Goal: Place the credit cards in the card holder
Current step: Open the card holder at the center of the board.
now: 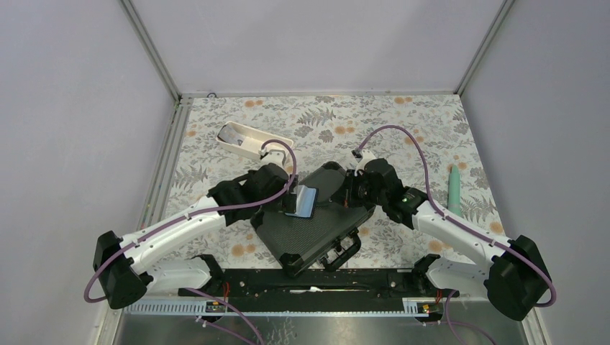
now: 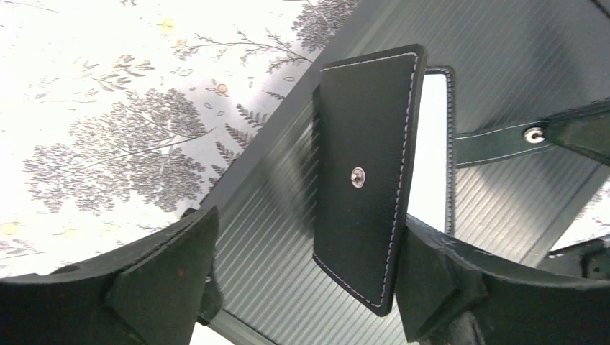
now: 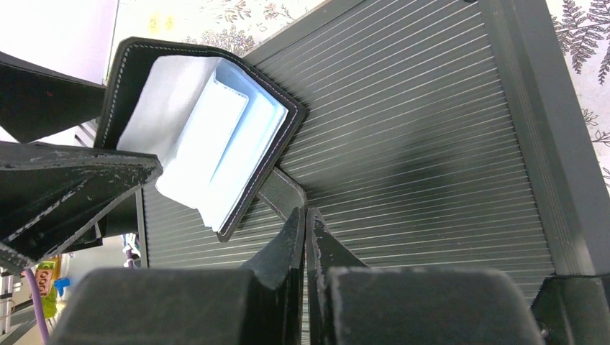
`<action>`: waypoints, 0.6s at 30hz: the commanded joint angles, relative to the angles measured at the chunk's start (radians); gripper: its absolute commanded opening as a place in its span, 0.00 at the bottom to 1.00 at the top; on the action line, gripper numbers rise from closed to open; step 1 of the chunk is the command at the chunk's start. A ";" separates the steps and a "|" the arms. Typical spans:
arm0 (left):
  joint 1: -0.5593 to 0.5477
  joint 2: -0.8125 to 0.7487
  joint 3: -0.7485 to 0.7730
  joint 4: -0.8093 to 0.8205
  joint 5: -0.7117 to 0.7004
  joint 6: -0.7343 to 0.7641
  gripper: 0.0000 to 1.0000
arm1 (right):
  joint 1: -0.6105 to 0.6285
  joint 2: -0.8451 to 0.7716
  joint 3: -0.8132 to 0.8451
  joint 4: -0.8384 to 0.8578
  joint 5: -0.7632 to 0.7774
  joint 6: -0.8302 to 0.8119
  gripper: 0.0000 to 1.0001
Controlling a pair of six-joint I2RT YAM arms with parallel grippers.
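The card holder point(image 1: 307, 200) stands open over the large black hard case point(image 1: 309, 233), its grey-blue inside facing up. In the right wrist view its pale pockets point(image 3: 216, 136) show layered edges; I cannot tell whether a card sits in them. My right gripper point(image 3: 306, 215) is shut on the holder's snap tab point(image 3: 282, 192). My left gripper point(image 2: 309, 223) is open around the holder's black outer flap point(image 2: 363, 172), which lies against its right finger point(image 2: 439, 277) and well apart from the left finger point(image 2: 169, 277). No loose credit card is clearly in view.
A long white tray point(image 1: 253, 141) lies at the back left with something greyish in its left end. A green pen-like stick point(image 1: 454, 188) lies at the right. The case's handle point(image 1: 344, 253) points toward the arm bases. Flowered cloth covers the table.
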 commanded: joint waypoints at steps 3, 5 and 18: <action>0.004 0.000 0.053 -0.062 -0.132 0.037 0.79 | -0.003 -0.010 0.005 -0.021 0.031 -0.022 0.00; 0.008 -0.014 0.050 -0.080 -0.172 0.037 0.79 | -0.003 -0.012 0.006 -0.028 0.035 -0.022 0.00; 0.072 -0.103 0.073 -0.129 -0.261 0.076 0.81 | -0.003 -0.005 0.013 -0.038 0.038 -0.027 0.00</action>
